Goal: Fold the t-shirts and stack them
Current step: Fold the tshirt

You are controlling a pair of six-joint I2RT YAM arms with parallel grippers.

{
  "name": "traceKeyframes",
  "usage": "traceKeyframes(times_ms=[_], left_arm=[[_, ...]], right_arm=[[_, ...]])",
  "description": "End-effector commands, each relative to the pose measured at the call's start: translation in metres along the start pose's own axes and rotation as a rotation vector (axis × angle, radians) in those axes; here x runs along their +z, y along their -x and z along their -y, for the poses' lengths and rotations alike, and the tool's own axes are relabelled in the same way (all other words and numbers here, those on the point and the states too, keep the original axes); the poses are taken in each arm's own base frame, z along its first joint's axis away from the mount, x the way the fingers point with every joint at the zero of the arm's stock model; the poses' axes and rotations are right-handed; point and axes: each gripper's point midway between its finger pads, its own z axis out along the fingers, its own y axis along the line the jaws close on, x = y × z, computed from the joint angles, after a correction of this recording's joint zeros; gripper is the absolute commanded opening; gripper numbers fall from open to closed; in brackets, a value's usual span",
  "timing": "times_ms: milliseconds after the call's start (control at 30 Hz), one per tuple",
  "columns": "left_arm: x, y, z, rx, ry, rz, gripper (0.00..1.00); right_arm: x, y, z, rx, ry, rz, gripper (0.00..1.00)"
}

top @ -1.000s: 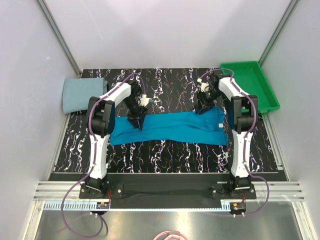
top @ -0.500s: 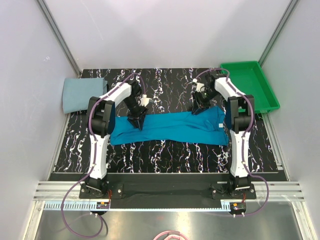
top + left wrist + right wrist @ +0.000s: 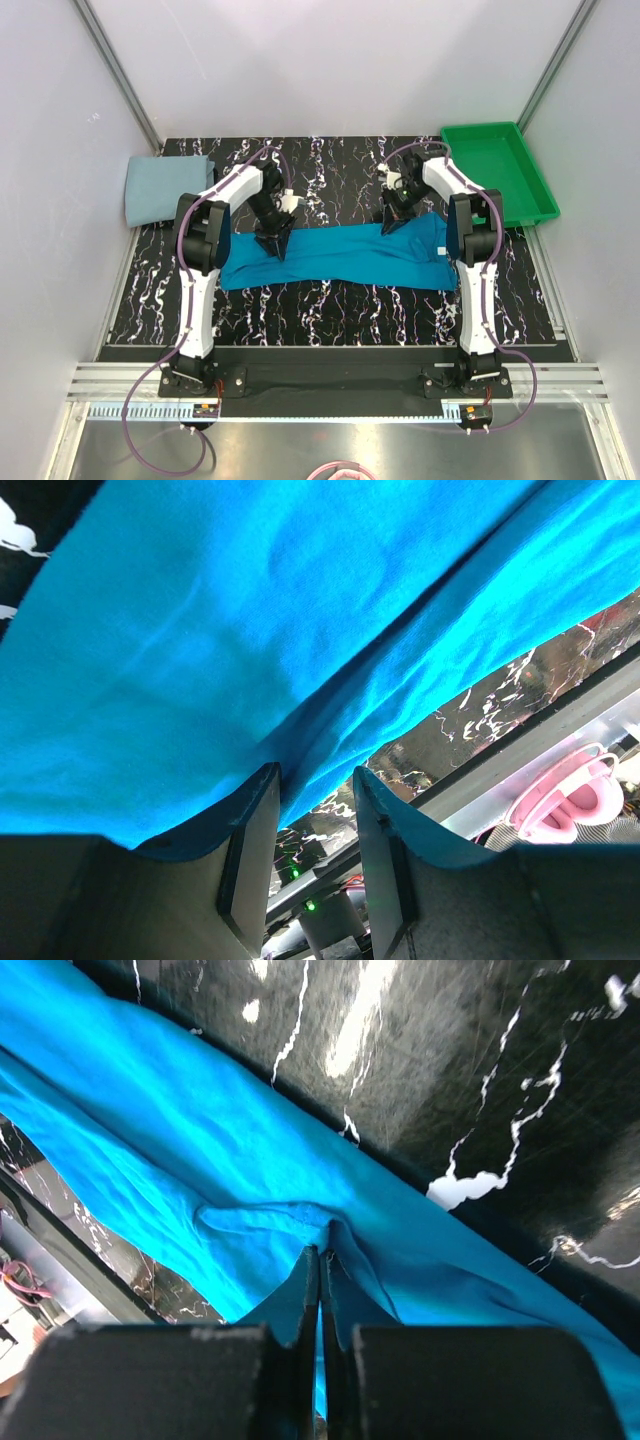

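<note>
A bright blue shirt [image 3: 340, 257] lies on the black bench [image 3: 330, 305] with white streaks. It is stretched out in a long band across the middle of the bench, with wide bare bench at both ends. It looks folded over along its length.

The left gripper [image 3: 318, 778] points down at the middle of the blue shirt's width, toward its left end. Its two fingers [image 3: 250, 860] stand apart, with a clear gap between them. The tips are touching the cloth, and nothing is pinched between them.

The right gripper [image 3: 320, 1260] is down on the far edge of the same shirt, toward its right end. Its fingers are squeezed tight together. A little ridge of blue cloth bunches up right at the tips, so it is pinching the blue shirt there.

A pale grey shirt [image 3: 165, 188] sits folded in a neat square at the far left corner of the bench. Part of it goes past the left edge. It is well apart from the blue shirt and from both grippers.

A green tray [image 3: 523, 150] sits at the far right corner of the bench.
</note>
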Motion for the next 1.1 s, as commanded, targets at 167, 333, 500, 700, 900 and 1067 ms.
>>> traceKeyframes(times_ms=[167, 333, 500, 700, 900, 1067], left_arm=[[-0.012, 0.003, 0.013, 0.005, -0.034, 0.009, 0.40], [-0.012, 0.007, 0.013, 0.005, -0.052, 0.018, 0.40], [-0.012, 0.010, 0.014, 0.003, -0.065, 0.025, 0.40], [-0.016, 0.010, 0.014, 0.003, -0.061, 0.034, 0.40], [-0.018, 0.010, 0.013, 0.001, -0.056, 0.038, 0.40], [-0.018, 0.008, 0.012, -0.002, -0.048, 0.037, 0.40]], right_arm=[[-0.039, -0.012, -0.043, -0.052, -0.001, 0.040, 0.04], [-0.038, -0.046, -0.071, -0.063, 0.017, 0.000, 0.05], [-0.028, -0.068, -0.084, -0.057, 0.035, -0.040, 0.11], [-0.020, -0.089, -0.098, -0.071, 0.016, -0.080, 0.38], [-0.038, -0.072, -0.095, -0.142, -0.058, -0.013, 0.39], [-0.055, -0.038, -0.097, -0.213, -0.104, 0.063, 0.39]])
